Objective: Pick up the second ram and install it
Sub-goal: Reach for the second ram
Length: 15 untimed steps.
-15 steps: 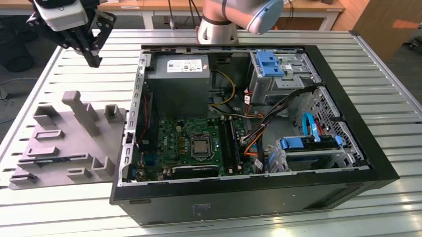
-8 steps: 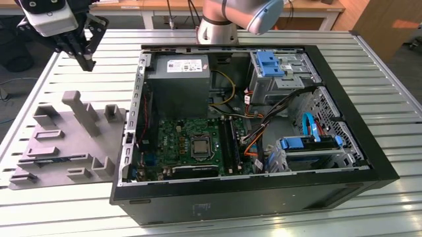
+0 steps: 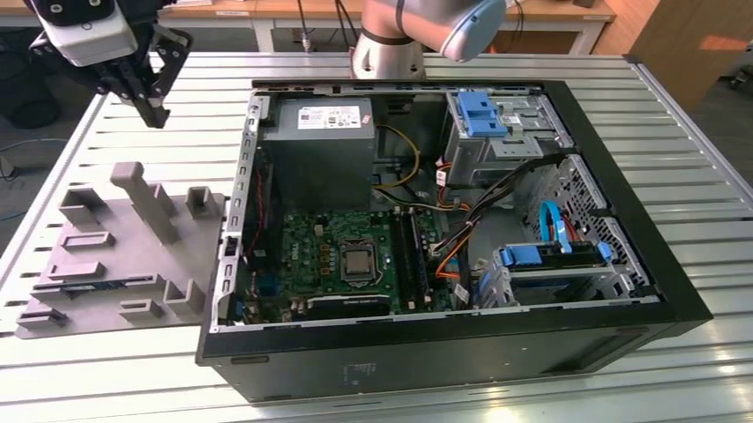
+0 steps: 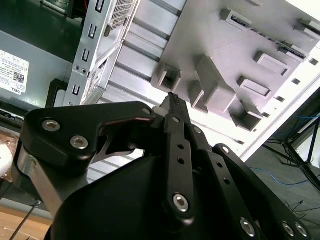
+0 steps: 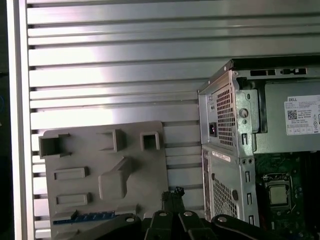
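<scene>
In the exterior view, the grey tray (image 3: 118, 256) sits at nine o'clock on the worktop (image 3: 70, 159), with the second ram (image 3: 104, 284) lying in its long slot. The tool (image 3: 153, 116) hangs at ten o'clock, fingers pressed together, holding nothing. The open computer case (image 3: 612, 291) lies toward three o'clock.

place: robotics lab | evidence: slotted metal bench (image 3: 689, 167), opened computer case (image 3: 471, 352), wooden desks (image 3: 235, 11) behind

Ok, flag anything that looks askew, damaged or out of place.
Nothing stands out. The second ram lies in the grey tray, the open computer case sits square on the slatted table, and the gripper hangs shut and empty above the table.
</scene>
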Tool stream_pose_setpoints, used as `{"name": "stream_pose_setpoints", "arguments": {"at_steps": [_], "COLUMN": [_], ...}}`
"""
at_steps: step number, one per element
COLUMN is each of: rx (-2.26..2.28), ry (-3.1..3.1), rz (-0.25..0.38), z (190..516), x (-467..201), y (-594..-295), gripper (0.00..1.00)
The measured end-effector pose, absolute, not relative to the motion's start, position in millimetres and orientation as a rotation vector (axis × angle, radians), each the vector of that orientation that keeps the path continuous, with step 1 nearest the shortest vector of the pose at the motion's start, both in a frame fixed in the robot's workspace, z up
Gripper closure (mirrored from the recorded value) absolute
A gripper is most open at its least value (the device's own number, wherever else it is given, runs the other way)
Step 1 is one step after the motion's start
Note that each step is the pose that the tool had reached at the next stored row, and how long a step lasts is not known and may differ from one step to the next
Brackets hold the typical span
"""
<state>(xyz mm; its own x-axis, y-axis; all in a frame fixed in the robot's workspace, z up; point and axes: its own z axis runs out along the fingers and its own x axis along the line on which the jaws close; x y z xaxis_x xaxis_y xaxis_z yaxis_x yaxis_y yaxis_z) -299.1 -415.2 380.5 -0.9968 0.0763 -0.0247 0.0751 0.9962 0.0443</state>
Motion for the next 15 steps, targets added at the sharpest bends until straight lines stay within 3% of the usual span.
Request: {"name": "stream_pose_setpoints", "arguments": {"at_steps": [15], "rx": [0.117], "ry": [3.112], "rz": [0.068], "z": [376], "x": [-319], "y": [-436], "gripper": [0.89]}}
